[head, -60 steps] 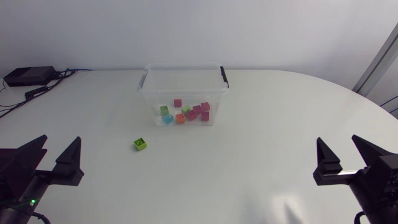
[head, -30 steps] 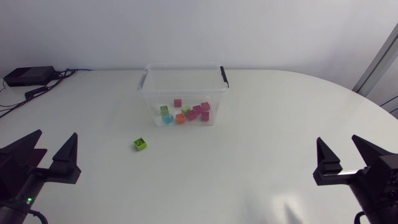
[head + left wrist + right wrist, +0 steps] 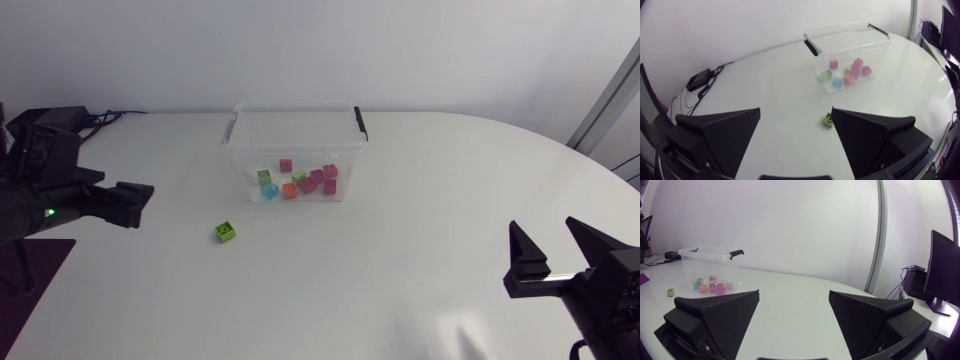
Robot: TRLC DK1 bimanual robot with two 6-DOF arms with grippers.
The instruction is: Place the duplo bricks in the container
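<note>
Showing a white surface (image 3: pixel 430 210) with a clear, open container (image 3: pixel 295 150) standing at its far middle, a black handle (image 3: pixel 360 123) at each short end. Inside the container lies a cluster of bricks (image 3: pixel 300 180), pink, green, blue and orange, gathered towards the near wall. One green brick (image 3: pixel 225 232) lies outside on the bare surface, near the container's near-left corner and apart from it. The left hand (image 3: pixel 796 112) hangs over the left part of the surface, seen side-on in the head view; it is released, its two fingers spread wide with nothing between them. In the left wrist view the green brick lies ahead of this hand, near the tip of one finger but not touching it, and the container stands farther ahead. The right hand (image 3: pixel 545 235) sits at the near right of the surface, well apart from the container and the green brick; it too is released, fingers wide apart and empty. In the right wrist view the container and the green brick appear far ahead, off to one side.
</note>
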